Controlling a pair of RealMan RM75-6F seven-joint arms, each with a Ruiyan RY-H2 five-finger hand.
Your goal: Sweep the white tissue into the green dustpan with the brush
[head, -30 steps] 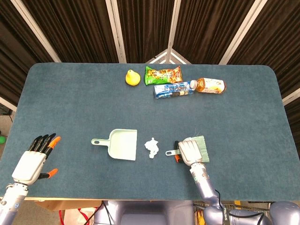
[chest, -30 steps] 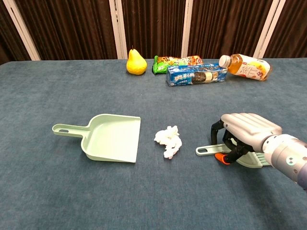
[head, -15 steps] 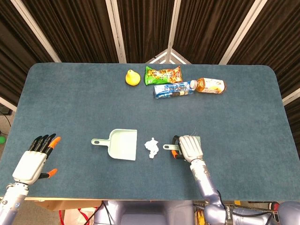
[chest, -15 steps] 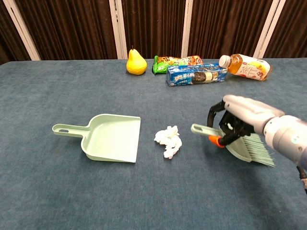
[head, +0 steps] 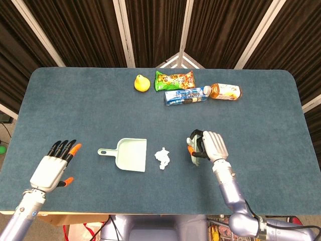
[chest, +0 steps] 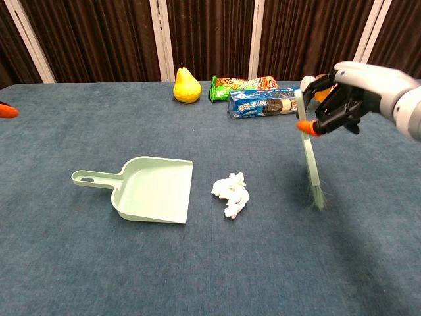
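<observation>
The crumpled white tissue (head: pixel 162 158) (chest: pixel 231 192) lies on the blue table just right of the green dustpan (head: pixel 129 154) (chest: pixel 151 189), whose mouth faces it. My right hand (head: pixel 209 145) (chest: pixel 358 92) grips the green brush (chest: pixel 310 153) by its handle, lifted above the table to the right of the tissue. The brush hangs with its bristles down near the cloth. My left hand (head: pixel 51 169) hovers with fingers spread at the front left, well apart from the dustpan handle; only an orange fingertip (chest: pixel 6 110) shows in the chest view.
Along the far side lie a yellow pear (head: pixel 142 83) (chest: pixel 186 86), a green snack bag (head: pixel 173 79), a blue biscuit pack (head: pixel 185 96) (chest: pixel 270 103) and an orange drink bottle (head: pixel 224 91). The table's front edge (head: pixel 150 211) runs close to both arms.
My right hand has lifted the brush off the table and swung it from lying flat to hanging bristles down. My left hand has moved inward toward the dustpan.
</observation>
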